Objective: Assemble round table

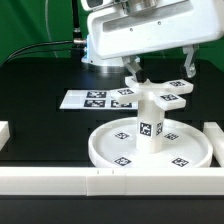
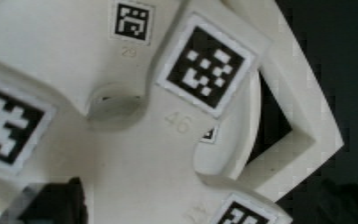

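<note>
The large rimmed round disc (image 1: 110,152) lies flat near the front rail. The short cylindrical leg (image 1: 150,128) stands upright in its middle, a tag facing the camera. The cross-shaped foot (image 1: 162,96) sits on top of the leg. My gripper (image 1: 160,76) hangs just above the foot, its fingers spread wide to either side of the foot's centre, apparently open. The wrist view shows the foot (image 2: 176,130) from very close, with its tags and a notch between its arms. Two dark fingertips show at the edge; the leg is hidden and the disc partly hidden there.
The marker board (image 1: 92,98) lies flat behind the disc toward the exterior view's left. White border rails run along the front (image 1: 90,181), the right (image 1: 214,140) and the left (image 1: 3,134). A green backdrop stands behind the black table.
</note>
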`<state>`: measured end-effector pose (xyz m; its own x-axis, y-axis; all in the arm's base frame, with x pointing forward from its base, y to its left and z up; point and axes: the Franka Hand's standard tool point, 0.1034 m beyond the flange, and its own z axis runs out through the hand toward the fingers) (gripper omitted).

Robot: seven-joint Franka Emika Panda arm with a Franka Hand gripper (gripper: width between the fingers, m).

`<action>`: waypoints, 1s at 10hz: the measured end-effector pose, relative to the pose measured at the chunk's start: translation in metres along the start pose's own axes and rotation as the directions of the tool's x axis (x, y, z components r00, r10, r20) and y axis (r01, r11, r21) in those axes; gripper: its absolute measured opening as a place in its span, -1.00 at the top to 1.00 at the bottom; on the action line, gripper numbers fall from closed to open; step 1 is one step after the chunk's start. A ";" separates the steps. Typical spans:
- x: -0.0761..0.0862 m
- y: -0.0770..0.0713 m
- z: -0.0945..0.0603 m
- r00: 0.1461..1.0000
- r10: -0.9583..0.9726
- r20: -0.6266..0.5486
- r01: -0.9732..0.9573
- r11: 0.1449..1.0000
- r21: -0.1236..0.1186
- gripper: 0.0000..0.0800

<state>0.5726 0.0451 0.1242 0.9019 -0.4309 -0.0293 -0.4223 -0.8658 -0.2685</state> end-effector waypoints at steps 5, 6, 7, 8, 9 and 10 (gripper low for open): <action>-0.003 -0.016 0.005 0.820 -0.571 0.038 0.572 0.815 -0.092 -0.62; -0.001 -0.013 0.004 0.775 -0.630 0.044 0.632 0.770 -0.089 -0.62; 0.000 -0.011 0.004 0.738 -0.673 0.049 0.674 0.733 -0.088 -0.62; 0.000 -0.011 0.004 0.701 -0.711 0.055 0.713 0.696 -0.085 -0.62; 0.000 -0.010 0.004 0.646 -0.761 0.061 0.763 0.641 -0.080 -0.62; 0.000 -0.009 0.004 0.581 -0.811 0.069 0.814 0.576 -0.076 -0.62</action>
<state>0.5773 0.0543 0.1224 0.8726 0.4696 0.1343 0.4838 -0.8688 -0.1052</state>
